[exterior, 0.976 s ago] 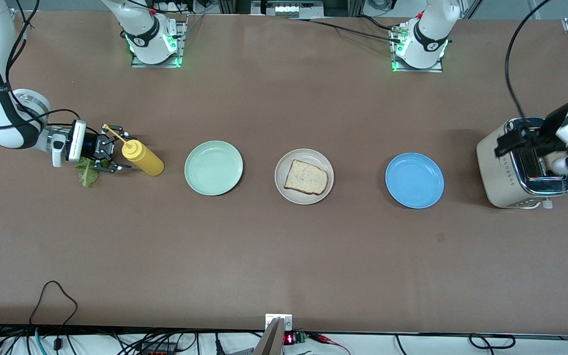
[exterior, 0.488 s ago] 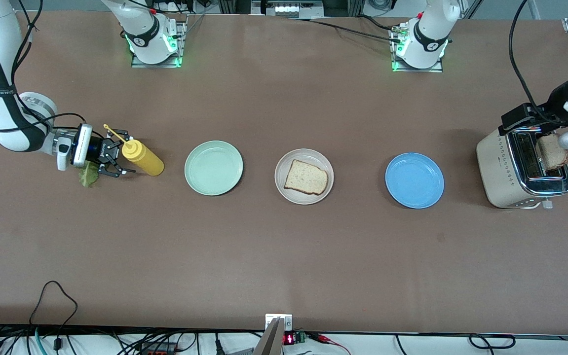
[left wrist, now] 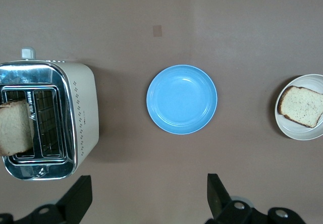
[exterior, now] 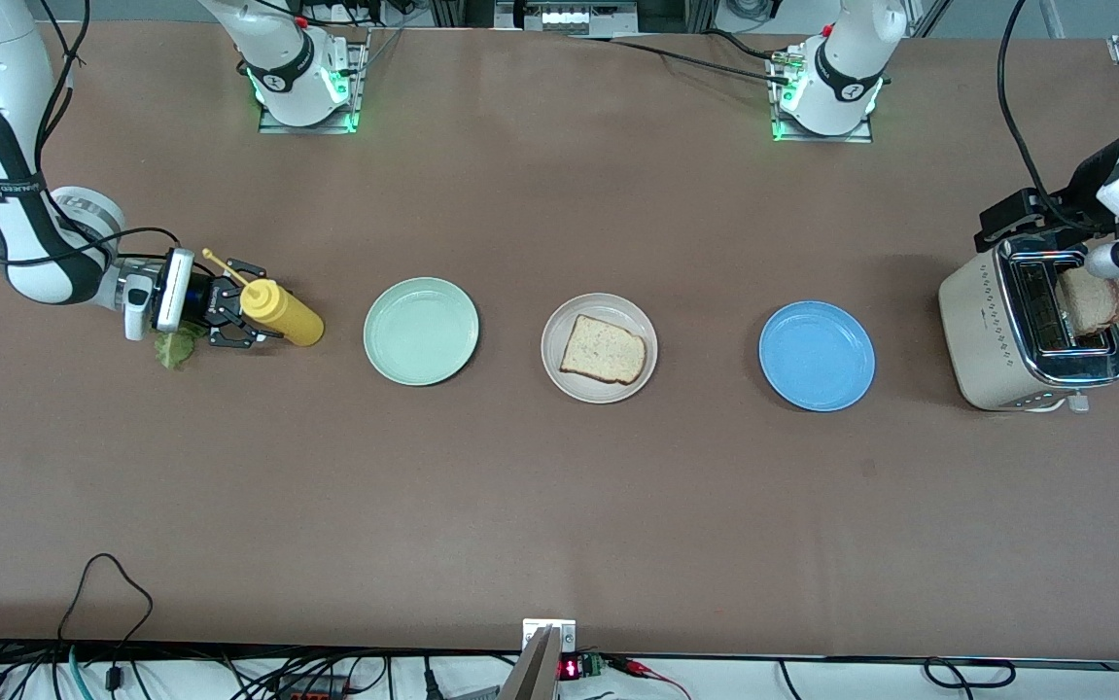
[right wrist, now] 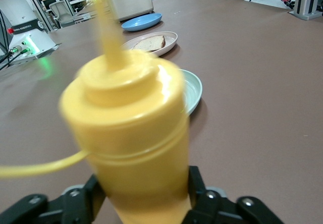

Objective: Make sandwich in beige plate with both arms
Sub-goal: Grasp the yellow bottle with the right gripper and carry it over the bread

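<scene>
Right end effector (exterior: 250, 313) advanced around mustard bottle (exterior: 282, 311), left end effector (left wrist: 146, 201) wide.

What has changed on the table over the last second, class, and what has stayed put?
The right gripper moved in around the yellow mustard bottle and is closing on it. The left gripper, open, moved back from the toaster, uncovering the toast slice standing in its slot. Unchanged: the beige plate with its bread slice, the mint-green plate, the blue plate, the lettuce leaf.
</scene>
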Controlling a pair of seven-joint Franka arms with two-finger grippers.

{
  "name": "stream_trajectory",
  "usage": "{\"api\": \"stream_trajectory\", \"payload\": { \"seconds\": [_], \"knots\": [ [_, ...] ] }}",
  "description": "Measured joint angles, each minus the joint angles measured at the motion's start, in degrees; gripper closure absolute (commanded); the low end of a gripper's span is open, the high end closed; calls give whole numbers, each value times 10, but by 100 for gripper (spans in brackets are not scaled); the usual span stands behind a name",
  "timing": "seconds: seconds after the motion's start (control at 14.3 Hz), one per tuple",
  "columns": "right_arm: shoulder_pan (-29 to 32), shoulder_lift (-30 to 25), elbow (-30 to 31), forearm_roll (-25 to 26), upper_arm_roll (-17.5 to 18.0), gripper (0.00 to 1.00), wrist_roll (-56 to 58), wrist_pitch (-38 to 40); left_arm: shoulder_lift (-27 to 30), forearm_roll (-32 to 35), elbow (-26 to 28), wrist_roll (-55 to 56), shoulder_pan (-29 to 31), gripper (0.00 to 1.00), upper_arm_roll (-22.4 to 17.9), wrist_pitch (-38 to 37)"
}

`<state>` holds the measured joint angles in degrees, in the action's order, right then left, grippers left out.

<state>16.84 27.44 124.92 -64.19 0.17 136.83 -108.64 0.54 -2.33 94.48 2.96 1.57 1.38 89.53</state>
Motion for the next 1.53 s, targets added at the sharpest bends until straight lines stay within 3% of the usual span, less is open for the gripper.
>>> {"api": "stream_trajectory", "payload": {
  "seconds": [0.14, 0.42, 0.63, 1.18, 1.53],
  "knots": [
    [-2, -1, -1, 0, 1, 100, 0, -4, 3, 0, 0, 0, 0, 0, 0, -3],
    [-8, -19, -16, 0, 24, 100, -33, -46, 8, 0, 1, 0, 0, 0, 0, -10],
    [-15, -73, -21, 27, 54, 100, -130, -75, 8, 0, 1, 0, 1, 0, -1, -10],
    [-39, -213, -20, 210, 181, 100, -509, -157, 8, 0, 2, 0, 1, 0, -1, -16],
    [-57, -249, -22, 397, 289, 100, -792, -207, 8, 0, 2, 0, 1, 0, -1, -17]
  ]
}}
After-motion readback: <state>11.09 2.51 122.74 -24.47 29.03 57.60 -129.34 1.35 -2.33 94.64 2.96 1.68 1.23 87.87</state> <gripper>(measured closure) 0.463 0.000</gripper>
